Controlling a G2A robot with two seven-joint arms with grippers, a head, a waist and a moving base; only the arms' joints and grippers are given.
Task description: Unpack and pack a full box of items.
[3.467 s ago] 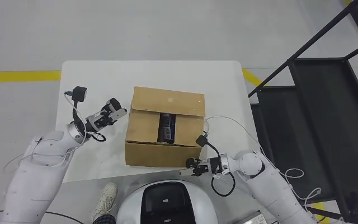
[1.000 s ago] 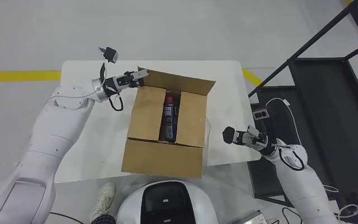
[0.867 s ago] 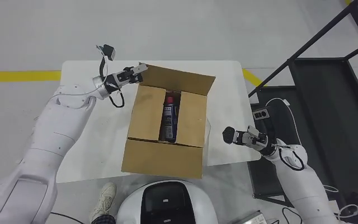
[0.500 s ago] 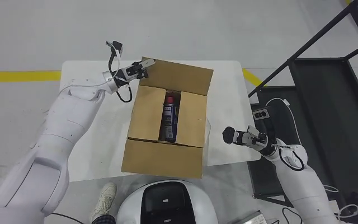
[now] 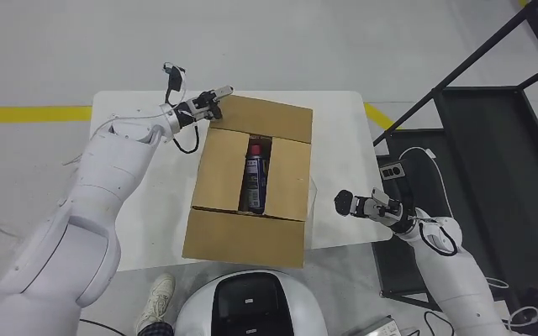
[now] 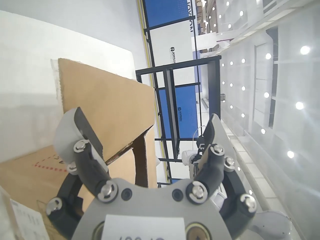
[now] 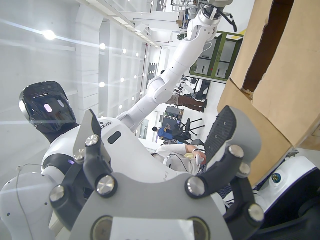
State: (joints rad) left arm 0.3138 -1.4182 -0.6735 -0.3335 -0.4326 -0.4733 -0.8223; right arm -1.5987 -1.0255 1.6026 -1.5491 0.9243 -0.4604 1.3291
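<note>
Fingers of left gripper spread at far flap of box; fold it fully outward before reaching for can. Fingers of right gripper apart, by right edge of worktop.

White surface on grey floor. Yellow floor line runs outboard of the left jaws. Black steel stair frame stands just outboard of the right jaws, off the surface edge. Past the left jaws: blue wall panels and rows of ceiling spotlights. Past the right jaws: green rack and an office chair.
</note>
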